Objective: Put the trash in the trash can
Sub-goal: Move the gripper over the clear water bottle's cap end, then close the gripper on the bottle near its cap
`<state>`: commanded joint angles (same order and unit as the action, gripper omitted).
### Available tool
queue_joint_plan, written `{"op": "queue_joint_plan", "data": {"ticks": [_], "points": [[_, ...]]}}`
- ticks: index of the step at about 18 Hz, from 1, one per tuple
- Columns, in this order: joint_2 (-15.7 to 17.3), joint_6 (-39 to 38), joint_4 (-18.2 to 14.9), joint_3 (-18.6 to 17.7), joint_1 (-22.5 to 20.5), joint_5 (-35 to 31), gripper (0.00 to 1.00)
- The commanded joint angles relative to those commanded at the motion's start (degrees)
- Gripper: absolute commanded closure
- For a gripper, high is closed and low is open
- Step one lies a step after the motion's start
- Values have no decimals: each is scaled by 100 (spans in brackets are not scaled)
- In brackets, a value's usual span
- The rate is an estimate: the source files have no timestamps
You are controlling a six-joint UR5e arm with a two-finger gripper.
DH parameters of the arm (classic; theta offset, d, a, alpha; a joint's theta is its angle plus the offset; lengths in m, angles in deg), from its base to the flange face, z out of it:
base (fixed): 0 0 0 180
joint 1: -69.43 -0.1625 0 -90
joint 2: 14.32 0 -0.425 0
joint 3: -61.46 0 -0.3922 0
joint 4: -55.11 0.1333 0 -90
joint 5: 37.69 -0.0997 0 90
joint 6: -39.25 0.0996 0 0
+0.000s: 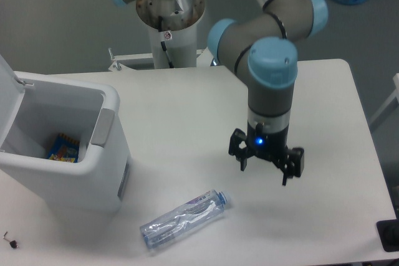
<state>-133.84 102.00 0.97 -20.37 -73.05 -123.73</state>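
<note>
Below, your gripper [266,171], fingers spread wide and empty, right of the crushed bottle [184,217] on the desk [187,110].

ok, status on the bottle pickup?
Gripper open, empty, above table right of the bottle. Crushed bottle lying flat on table, untouched. Trash can lid open. Nothing between gripper and bottle.

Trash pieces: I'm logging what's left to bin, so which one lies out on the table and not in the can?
The crushed clear plastic bottle lies on its side on the table. The colourful packet already sits inside the open trash can.
</note>
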Motion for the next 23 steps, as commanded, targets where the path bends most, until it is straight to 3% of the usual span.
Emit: {"op": "queue_joint_plan", "data": {"ticks": [3,8,10,23], "points": [[-334,447,27,35,202,-52,0],[-545,1441,-228,-62,475,-659,0],[-712,1450,-228,-17,510,-659,0],[-757,1442,-263,-219,581,-879,0]]}}
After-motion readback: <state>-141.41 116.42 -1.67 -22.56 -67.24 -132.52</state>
